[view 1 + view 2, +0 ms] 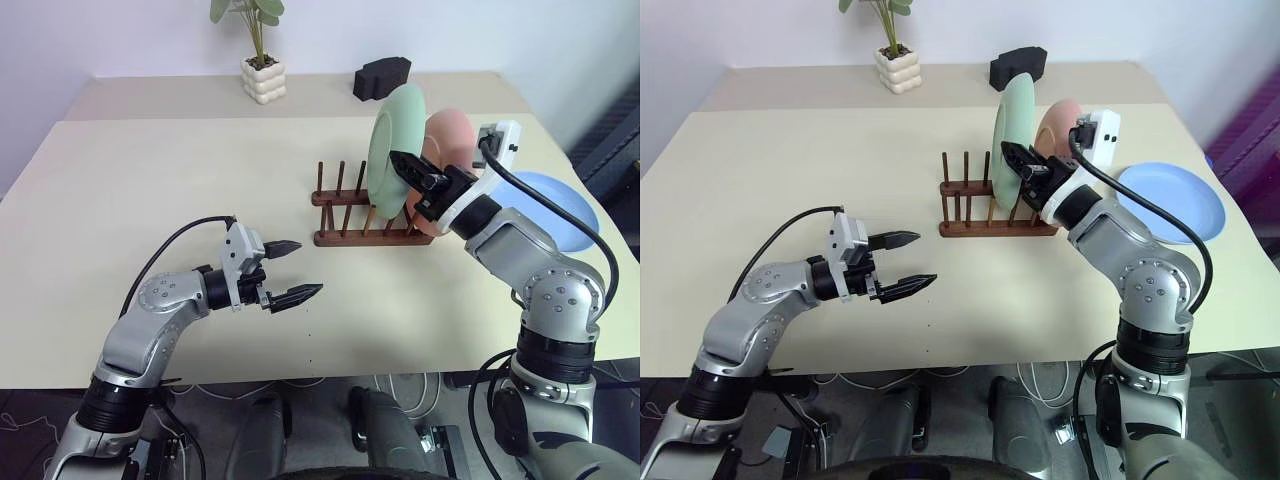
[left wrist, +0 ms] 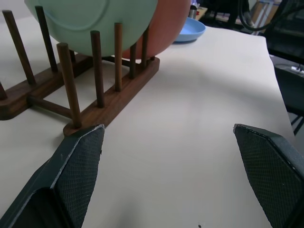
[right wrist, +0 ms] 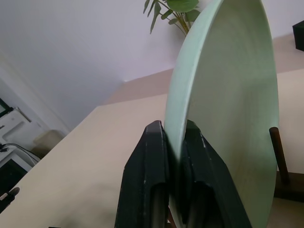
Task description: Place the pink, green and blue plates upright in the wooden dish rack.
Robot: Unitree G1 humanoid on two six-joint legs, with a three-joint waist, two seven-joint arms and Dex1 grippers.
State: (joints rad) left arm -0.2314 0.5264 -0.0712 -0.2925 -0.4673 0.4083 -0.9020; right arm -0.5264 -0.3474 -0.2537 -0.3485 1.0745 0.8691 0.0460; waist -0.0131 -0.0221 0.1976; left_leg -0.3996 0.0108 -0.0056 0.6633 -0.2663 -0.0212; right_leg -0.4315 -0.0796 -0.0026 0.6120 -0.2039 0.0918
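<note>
Green plate (image 1: 392, 150) stands upright in the wooden dish rack (image 1: 345, 212), right gripper (image 3: 175, 142) jaws pinching its thin, stiff, likely slippery rim; left gripper (image 1: 290, 270) jaws wide open.

Silver-grey jointed arms, black finger pairs with seemingly textured pads (image 2: 78, 161), black cables, white wrist housings

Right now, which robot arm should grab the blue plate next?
Probably the right. The blue plate lies flat beside the right gripper, which is at the green plate in the wooden dish rack. The left gripper is farther away.
</note>
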